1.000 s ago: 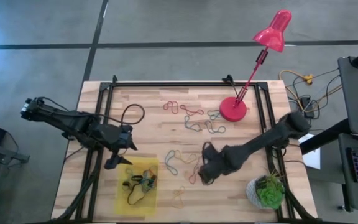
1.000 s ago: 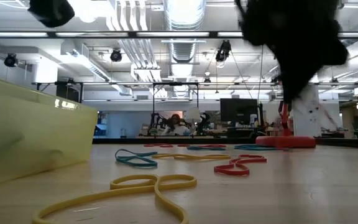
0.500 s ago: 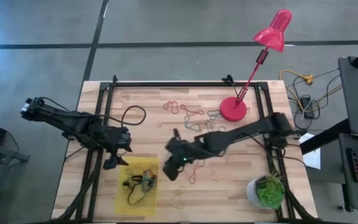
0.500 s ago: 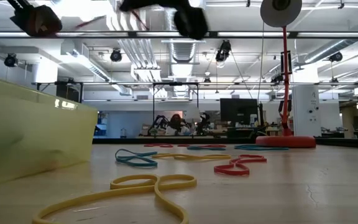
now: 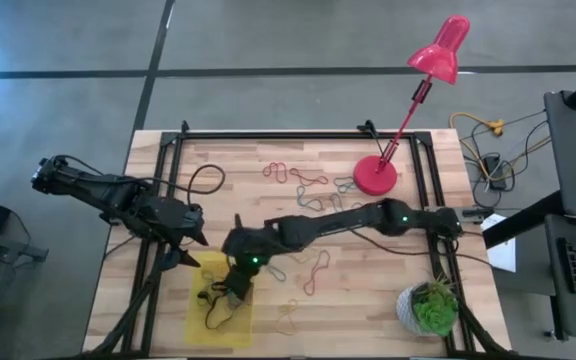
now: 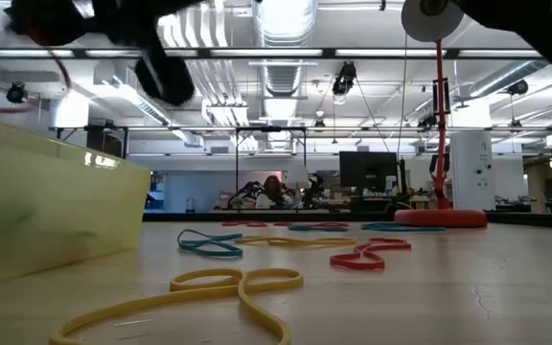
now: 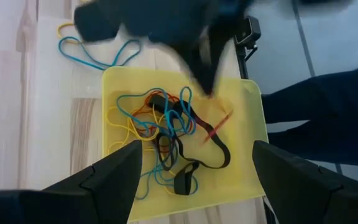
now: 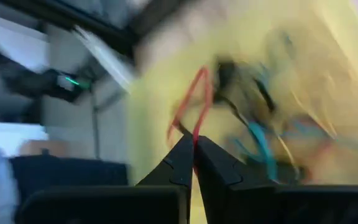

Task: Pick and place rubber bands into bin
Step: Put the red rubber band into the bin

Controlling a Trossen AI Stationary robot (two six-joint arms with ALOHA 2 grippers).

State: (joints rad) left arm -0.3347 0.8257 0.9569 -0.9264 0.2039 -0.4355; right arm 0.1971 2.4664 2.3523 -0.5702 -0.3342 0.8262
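Right pincer (image 8: 192, 152) pinching red band (image 8: 191, 106) above yellow bin (image 5: 200, 318), left pincer (image 7: 191, 193) spread, just left of bin, more bands (image 5: 313, 272) loose on table (image 5: 238, 165).

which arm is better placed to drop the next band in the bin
Right. The right gripper is over the bin with a red rubber band pinched between its fingers. The left gripper hangs open beside the bin, holding nothing.
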